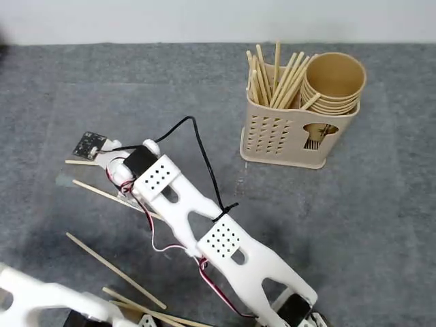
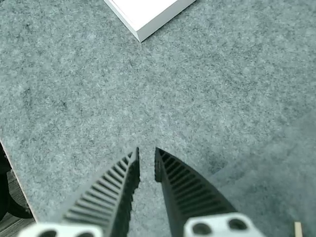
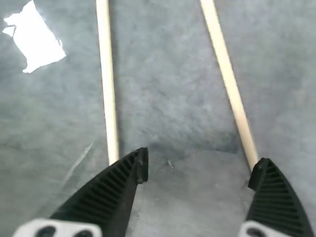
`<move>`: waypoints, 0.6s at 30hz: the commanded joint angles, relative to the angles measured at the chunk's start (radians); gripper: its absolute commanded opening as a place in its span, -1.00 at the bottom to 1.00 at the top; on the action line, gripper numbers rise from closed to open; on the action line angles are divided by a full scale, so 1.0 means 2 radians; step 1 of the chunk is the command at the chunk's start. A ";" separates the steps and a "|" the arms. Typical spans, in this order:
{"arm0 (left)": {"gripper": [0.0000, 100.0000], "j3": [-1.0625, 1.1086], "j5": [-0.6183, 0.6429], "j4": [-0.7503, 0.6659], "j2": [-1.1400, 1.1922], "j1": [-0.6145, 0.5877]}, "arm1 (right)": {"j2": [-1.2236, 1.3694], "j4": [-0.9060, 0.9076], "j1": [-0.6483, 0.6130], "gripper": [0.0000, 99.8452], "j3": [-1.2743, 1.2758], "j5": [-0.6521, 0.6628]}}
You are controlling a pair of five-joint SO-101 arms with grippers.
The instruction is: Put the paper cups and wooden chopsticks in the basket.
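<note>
Broadly, the grey felt table [image 1: 368, 225] carries everything, and the right arm [image 1: 184, 204] stretches across it from the near edge toward the far left. The left arm [image 1: 34, 300] is cut off at the near left corner. Far right stands the beige perforated basket [image 1: 286, 136], upright. Its right compartment holds a nested stack of tan paper cups [image 1: 334, 82], and its left a bundle of pale wooden chopsticks [image 1: 272, 75] leaning out over the rim. Several loose chopsticks [image 1: 116, 271] lie flat on the felt at the left, well apart from the basket, some partly hidden under the arms. The right gripper [image 3: 200, 168] is spread wide just above the felt, with one stick [image 3: 107, 98] near each fingertip and nothing held. The left gripper [image 2: 146, 154] hovers over bare felt, its fingers drawn almost together, empty. A white scrap [image 3: 34, 39] lies beside the sticks.
</note>
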 commanded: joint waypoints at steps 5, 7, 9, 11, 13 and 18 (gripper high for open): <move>-0.89 -0.005 -0.001 -0.011 -0.007 0.003 | -0.048 0.023 -0.056 -0.31 -0.023 -0.015; -0.89 -0.005 -0.001 -0.011 -0.006 0.003 | -0.043 0.022 -0.065 -0.31 -0.023 -0.031; -0.89 -0.005 -0.001 -0.011 -0.006 0.003 | -0.036 0.022 -0.067 -0.31 -0.023 -0.035; -0.89 -0.005 -0.001 -0.011 -0.006 0.003 | -0.022 0.020 -0.064 -0.31 -0.025 -0.033; -0.89 -0.005 -0.001 -0.011 -0.006 0.003 | -0.007 0.007 -0.048 -0.31 -0.025 -0.022; -0.89 -0.005 -0.001 -0.010 -0.006 0.003 | 0.019 -0.057 0.008 -0.31 -0.026 0.036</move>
